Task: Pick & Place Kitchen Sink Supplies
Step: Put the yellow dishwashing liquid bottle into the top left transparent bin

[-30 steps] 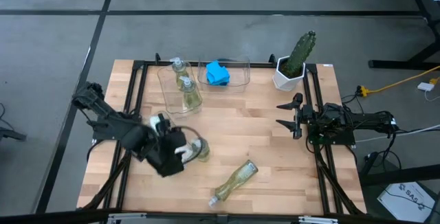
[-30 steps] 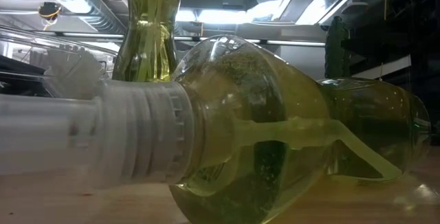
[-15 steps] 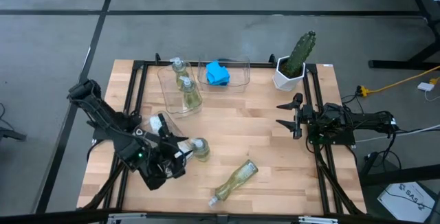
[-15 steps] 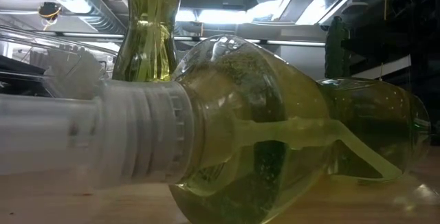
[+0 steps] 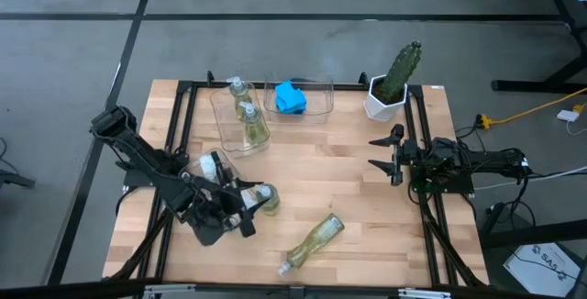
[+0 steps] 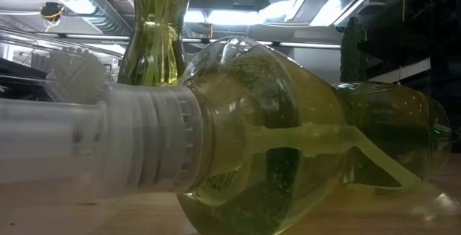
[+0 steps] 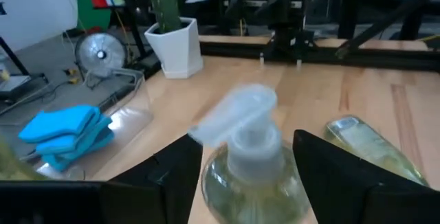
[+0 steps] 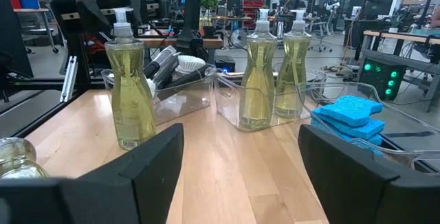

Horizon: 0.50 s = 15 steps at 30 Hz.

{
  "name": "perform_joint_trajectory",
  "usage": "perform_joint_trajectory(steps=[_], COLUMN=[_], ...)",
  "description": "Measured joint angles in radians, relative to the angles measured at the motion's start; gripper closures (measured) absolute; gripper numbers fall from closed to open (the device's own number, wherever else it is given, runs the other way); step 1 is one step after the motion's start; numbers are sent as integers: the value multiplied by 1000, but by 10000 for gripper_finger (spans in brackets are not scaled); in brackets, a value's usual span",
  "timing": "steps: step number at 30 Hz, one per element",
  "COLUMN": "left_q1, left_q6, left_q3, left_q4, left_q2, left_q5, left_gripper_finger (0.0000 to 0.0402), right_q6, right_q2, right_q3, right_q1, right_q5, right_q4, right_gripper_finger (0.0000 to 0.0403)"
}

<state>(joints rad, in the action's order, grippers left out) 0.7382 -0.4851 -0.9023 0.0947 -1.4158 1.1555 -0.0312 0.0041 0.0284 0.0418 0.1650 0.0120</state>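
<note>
The left gripper (image 7: 246, 183) stood open around an upright soap bottle (image 7: 251, 172); closing off-centre risked tipping it.

Your left gripper (image 5: 246, 209) now sits lower and nearer the upright soap bottle (image 5: 264, 197) than a second ago, its fingers (image 7: 172, 183) spread on either side of the bottle's pump (image 7: 237, 113). The left arm (image 5: 147, 161) is stretched out flatter, its wrist swung toward the table's near edge.
</note>
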Motion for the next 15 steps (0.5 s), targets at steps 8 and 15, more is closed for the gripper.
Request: perform_joint_trajectory(steps=[8, 15], left_q1=[-119, -165], left_q6=[148, 193], left_q3=[74, 78], left_q4=[-281, -339], left_q2=[-7, -7], left_q5=[-178, -223], left_gripper_finger=[181, 258], right_q6=[0, 0], right_q2=[0, 0], right_q3=[0, 0], right_q1=[0, 0], right_q5=[0, 0], right_q4=[0, 0], right_gripper_finger=[118, 118])
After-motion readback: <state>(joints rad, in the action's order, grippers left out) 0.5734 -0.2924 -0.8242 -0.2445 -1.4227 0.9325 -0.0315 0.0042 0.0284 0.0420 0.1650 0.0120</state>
